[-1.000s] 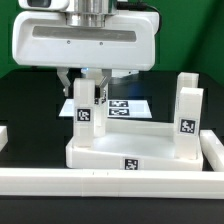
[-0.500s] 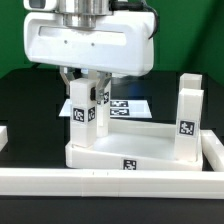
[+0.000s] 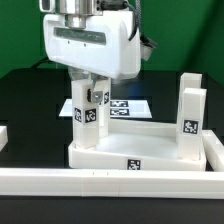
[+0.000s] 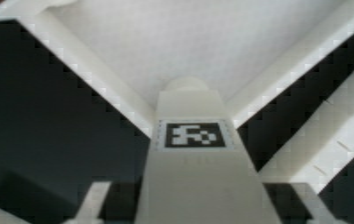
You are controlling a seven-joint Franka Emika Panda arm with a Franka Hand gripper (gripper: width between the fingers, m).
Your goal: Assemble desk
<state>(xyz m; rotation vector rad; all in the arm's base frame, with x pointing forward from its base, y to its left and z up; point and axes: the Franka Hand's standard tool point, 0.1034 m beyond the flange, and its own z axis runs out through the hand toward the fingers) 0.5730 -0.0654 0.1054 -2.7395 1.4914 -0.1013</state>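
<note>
Black tabletop fills the background, with a white border rail (image 3: 110, 181) running across the front edge. On it lies the desk top (image 3: 125, 150), a white rimmed tray, its front wall carrying a square tag. At about three o'clock of the tray a leg block (image 3: 188, 112) stands upright in the corner, well apart from the arm. At about nine o'clock a second leg block (image 3: 88, 112) stands upright in the opposite corner, directly under the gripper (image 3: 91, 92). The fingers straddle this block near its upper end and appear to pinch it, though the exterior view is too coarse to be sure of contact. The wrist view looks down the tagged leg block (image 4: 195, 150) into the tray. Behind the tray, toward twelve o'clock, lies the marker board (image 3: 128, 106).
</note>
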